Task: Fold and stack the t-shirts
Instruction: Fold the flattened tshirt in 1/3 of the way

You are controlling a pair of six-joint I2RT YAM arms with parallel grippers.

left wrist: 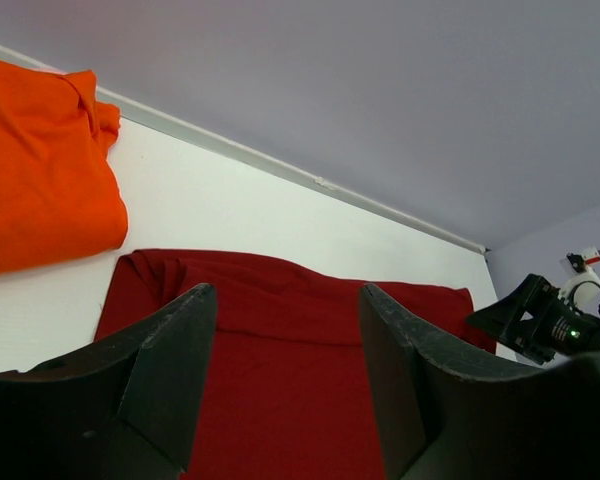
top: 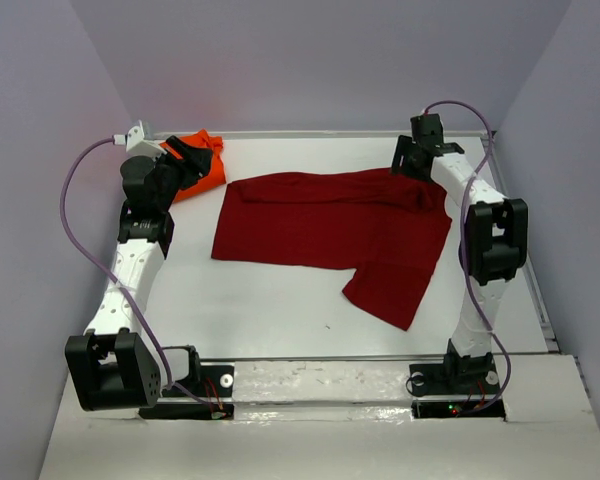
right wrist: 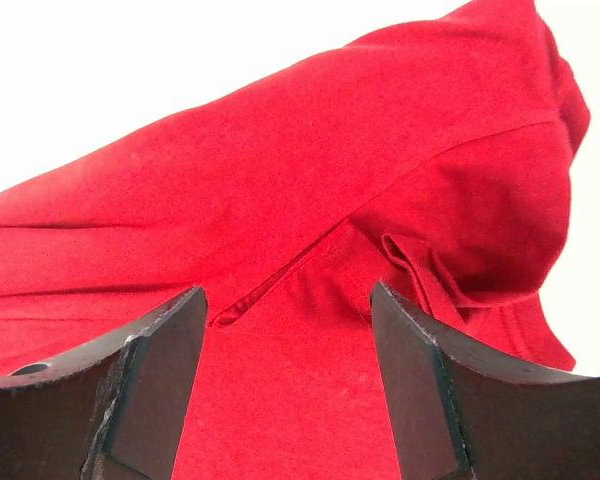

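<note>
A dark crimson t-shirt lies spread across the middle of the white table, one sleeve pointing toward the near right. A bright orange t-shirt sits folded at the back left corner. My left gripper hovers open by the orange t-shirt, facing along the crimson t-shirt; nothing sits between its fingers. My right gripper stands open low over the crimson shirt's back right corner, its fingers straddling a seam of the cloth without pinching it.
A raised rail borders the table's back edge, with grey walls close on three sides. Bare white table shows in front of the crimson shirt. The right arm's wrist appears at the far right of the left wrist view.
</note>
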